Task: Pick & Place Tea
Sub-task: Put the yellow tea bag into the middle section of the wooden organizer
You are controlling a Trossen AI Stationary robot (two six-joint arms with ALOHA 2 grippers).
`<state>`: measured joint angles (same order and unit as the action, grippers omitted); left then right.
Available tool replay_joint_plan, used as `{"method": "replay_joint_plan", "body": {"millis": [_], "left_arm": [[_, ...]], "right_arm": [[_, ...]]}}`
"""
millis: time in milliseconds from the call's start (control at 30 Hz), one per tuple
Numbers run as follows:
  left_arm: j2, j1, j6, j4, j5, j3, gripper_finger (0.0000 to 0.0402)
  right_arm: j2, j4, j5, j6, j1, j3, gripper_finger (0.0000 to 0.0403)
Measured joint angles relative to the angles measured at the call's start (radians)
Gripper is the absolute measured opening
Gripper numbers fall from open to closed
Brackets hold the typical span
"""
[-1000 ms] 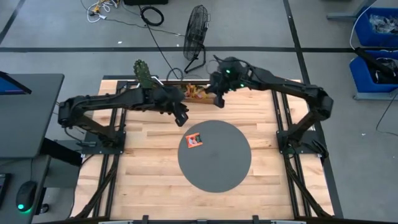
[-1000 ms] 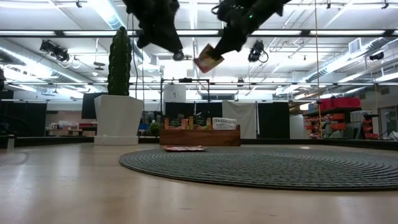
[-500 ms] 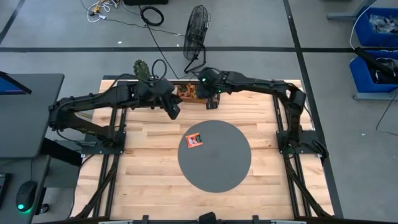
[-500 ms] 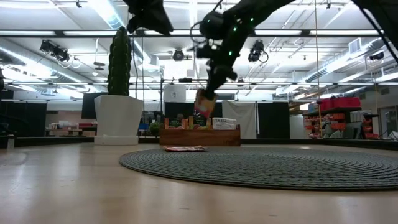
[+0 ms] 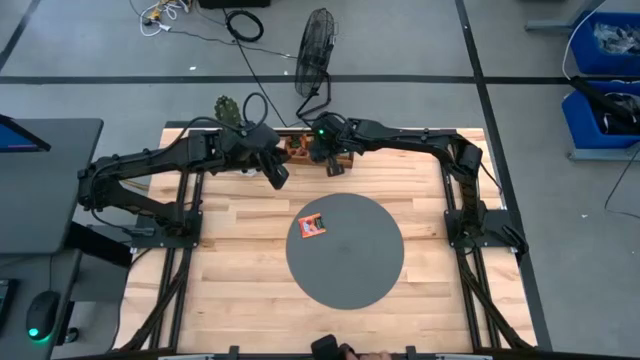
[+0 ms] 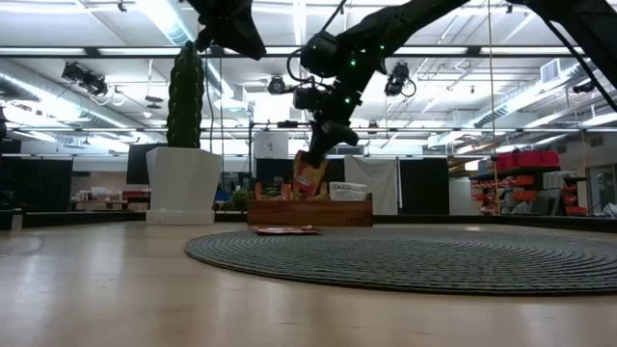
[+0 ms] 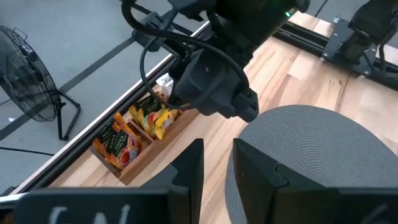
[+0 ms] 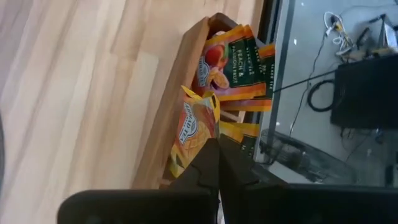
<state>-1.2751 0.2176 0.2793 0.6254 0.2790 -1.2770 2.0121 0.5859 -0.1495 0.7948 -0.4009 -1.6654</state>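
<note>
Right gripper [image 5: 333, 163] is seen at the table's 12 o'clock edge, over the brown wooden tray [image 5: 300, 147], fingers pressed together on an orange tea sachet [image 8: 194, 134]. In the low view the sachet [image 6: 310, 175] is held tilted just above the tray [image 6: 310, 212]. In the right wrist view the pinched sachet is seen at the tray's near wall [image 8: 174, 106], with further orange-and-green sachets [image 8: 230, 62] standing inside the tray. The same tray contents [image 7: 134, 127] are shown in the left wrist view, partly covered by the right arm's wrist.

Left gripper [image 5: 278, 174] is held raised at about 11 o'clock, just beside the tray. Its fingers [image 7: 189, 168] are seen slightly apart with nothing between them.

One orange sachet [image 5: 313, 226] is seen lying flat on the grey disc [image 5: 360, 270], near the disc's 10 o'clock rim. In the low view it [image 6: 285, 230] is seen at the disc's far edge.

A potted cactus [image 6: 185, 96] is noted at the table's 11 o'clock corner.
</note>
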Motion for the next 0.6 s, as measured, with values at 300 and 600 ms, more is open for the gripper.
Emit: {"method": "replay_joint_plan", "body": {"millis": [300,600], "left_arm": [[0.0,0.0,-0.004,-0.001,0.0,0.0,0.0087],[0.0,0.0,-0.003,-0.001,-0.001,0.0,0.0087]], "right_arm": [[0.035,-0.024,0.009,0.031,-0.02,0.0,0.0],[0.072,-0.026,-0.06,0.028,-0.022,0.001,0.0]]}}
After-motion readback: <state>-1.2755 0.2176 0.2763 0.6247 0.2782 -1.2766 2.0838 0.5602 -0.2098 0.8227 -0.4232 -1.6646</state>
